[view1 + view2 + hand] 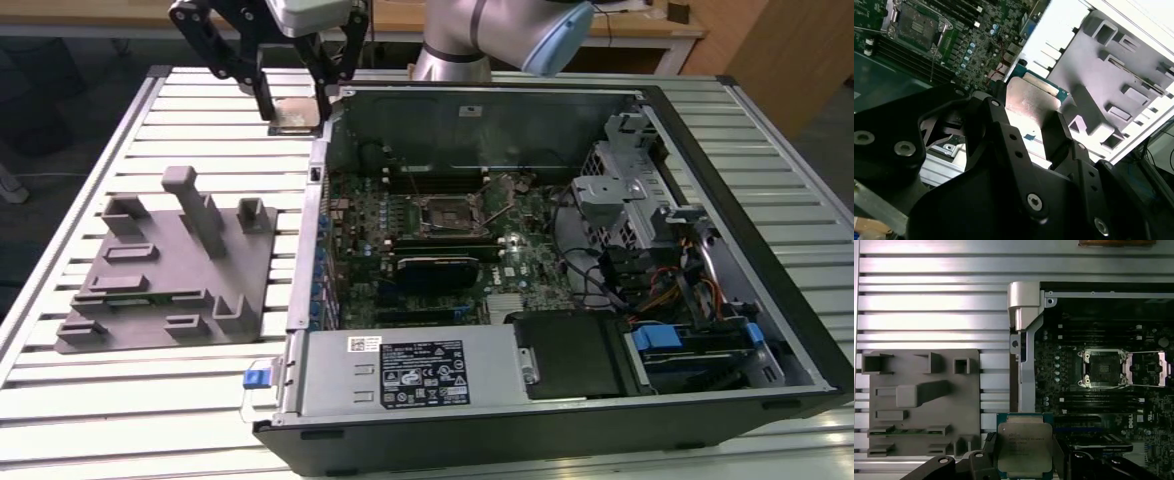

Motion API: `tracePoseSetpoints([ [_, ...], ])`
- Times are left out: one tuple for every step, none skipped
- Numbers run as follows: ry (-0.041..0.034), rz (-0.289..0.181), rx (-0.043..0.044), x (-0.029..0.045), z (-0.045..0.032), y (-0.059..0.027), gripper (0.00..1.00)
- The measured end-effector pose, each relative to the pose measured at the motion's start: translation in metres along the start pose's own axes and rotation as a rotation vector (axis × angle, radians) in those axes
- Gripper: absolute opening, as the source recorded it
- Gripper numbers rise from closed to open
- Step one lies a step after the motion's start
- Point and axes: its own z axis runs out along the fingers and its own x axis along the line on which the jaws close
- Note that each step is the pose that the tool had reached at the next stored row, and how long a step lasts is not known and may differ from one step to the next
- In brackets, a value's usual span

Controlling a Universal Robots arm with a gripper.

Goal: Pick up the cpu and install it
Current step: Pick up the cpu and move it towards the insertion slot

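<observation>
The cpu [296, 116], a small square chip with a silver top, hangs well above the slatted table beside the far-left corner of the open computer case. My gripper [295, 108] is shut on it, one black finger on each side. In both wrist views the cpu [1024, 444] [1030, 96] sits between the two fingers [990, 452]. The motherboard socket [447, 212] [1102, 367] lies inside the case with its metal lid [1146, 369] flipped open and nothing in it. The socket is well away from the gripper.
A grey plastic tray [167, 270] [924, 400] with upright posts lies on the table at the exterior view's left of the case. The case wall [320, 170] stands between the gripper and the motherboard. A power supply [400, 370] and drive bays [641, 210] fill the case's other parts.
</observation>
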Motion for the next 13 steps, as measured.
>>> tracePoseSetpoints([
  [-0.0001, 0.000, -0.0001, -0.0014, 0.0001, 0.0000, 0.53],
  [0.0000, 0.000, 0.0000, -0.0026, 0.0001, 0.0000, 0.53],
  [0.0000, 0.000, 0.0000, -0.0039, 0.0001, 0.0001, 0.53],
  [0.0000, 0.000, 0.0000, -0.0055, 0.0001, 0.0001, 0.53],
  [-0.0001, 0.000, -0.0001, -0.0073, 0.0002, 0.0001, 0.53],
  [0.0000, 0.000, 0.0000, -0.0093, 0.0002, 0.0002, 0.53],
  [-0.0001, 0.000, -0.0001, -0.0113, 0.0002, 0.0003, 0.53],
  [0.0000, 0.000, -0.0001, -0.0129, 0.0002, 0.0004, 0.53],
  [0.0000, 0.000, 0.0000, -0.0147, 0.0003, 0.0006, 0.53],
  [0.0000, 0.000, 0.0000, -0.0165, 0.0003, 0.0007, 0.53],
  [0.0000, 0.000, 0.0000, -0.0184, 0.0003, 0.0010, 0.53],
  [0.0001, 0.000, 0.0000, -0.0201, 0.0004, 0.0015, 0.53],
  [0.0000, 0.000, 0.0000, -0.0215, 0.0004, 0.0018, 0.53],
])
